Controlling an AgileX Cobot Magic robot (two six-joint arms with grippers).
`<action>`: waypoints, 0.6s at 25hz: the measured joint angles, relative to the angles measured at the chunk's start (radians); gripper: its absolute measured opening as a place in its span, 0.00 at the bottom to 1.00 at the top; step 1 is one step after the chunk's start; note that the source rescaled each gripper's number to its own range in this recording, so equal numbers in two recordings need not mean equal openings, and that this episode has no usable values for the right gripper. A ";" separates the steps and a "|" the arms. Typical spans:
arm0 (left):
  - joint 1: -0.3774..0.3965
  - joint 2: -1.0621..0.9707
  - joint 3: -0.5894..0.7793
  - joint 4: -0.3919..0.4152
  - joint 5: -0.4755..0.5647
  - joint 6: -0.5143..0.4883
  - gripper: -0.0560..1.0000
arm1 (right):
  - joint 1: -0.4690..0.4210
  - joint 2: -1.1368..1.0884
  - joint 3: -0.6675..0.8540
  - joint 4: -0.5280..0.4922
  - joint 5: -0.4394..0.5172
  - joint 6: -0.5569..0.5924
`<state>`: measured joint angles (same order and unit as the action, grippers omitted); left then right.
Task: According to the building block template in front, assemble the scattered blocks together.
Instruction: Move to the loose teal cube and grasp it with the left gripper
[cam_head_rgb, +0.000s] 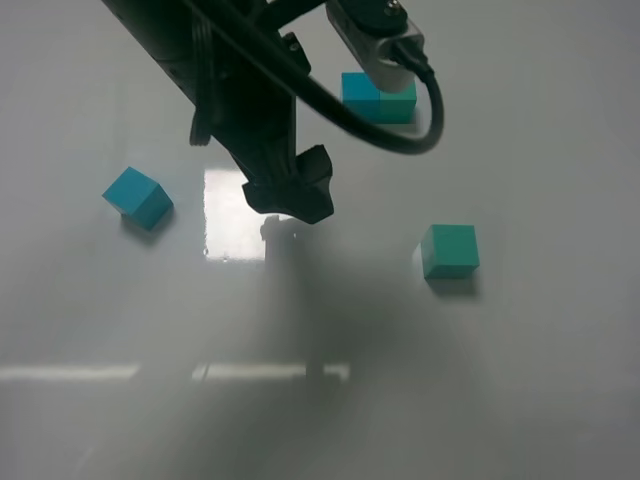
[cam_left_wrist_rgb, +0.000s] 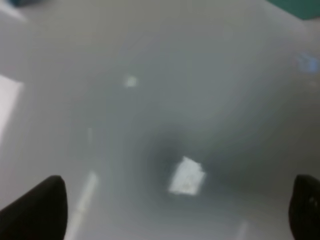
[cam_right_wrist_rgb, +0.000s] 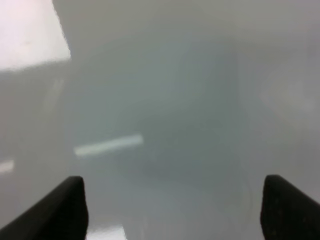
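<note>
**Nothing being held on either side**

The left tool is standing wide open. Its two dark fingertips are sitting far apart at the edges of its wrist view and gripping nothing. Only the bare grey bench is showing between them. The right tool is also gaping wide and holding nothing, with blurred bench surface filling the gap.

In the high view a dark arm is reaching in from the far left. It is ending over the middle of the bench, just beside a bright patch of glare. A black cable is looping off it toward the far right.

The building block template is lying on the far side, right of centre. Its teal-blue half is on the left and its green half on the right, the two joined into a short bar. The arm's silver housing and the cable are partly covering it.

The light cyan-blue cube is resting on the left of the bench, turned at an angle. The sea-green cube is sitting on the right, nearer than the template. The two cubes are lying well apart, with the arm's end between them, and neither is touching anything else.

In the left wrist view a sliver of green is peeking in at one corner and a sliver of blue at another. Both are too cropped to tell which blocks they are.
</note>
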<state>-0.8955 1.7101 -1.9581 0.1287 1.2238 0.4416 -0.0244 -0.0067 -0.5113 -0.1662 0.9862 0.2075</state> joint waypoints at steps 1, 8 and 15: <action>-0.017 0.019 -0.009 -0.003 -0.001 0.015 1.00 | 0.000 0.000 0.000 0.000 0.000 0.000; -0.066 0.120 -0.021 -0.035 -0.061 0.088 1.00 | 0.000 0.000 0.000 0.000 0.000 0.000; -0.076 0.156 -0.021 -0.142 -0.212 0.176 1.00 | 0.000 0.000 0.000 0.000 0.000 0.000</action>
<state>-0.9712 1.8658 -1.9788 -0.0135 1.0116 0.6180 -0.0244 -0.0067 -0.5113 -0.1662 0.9862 0.2075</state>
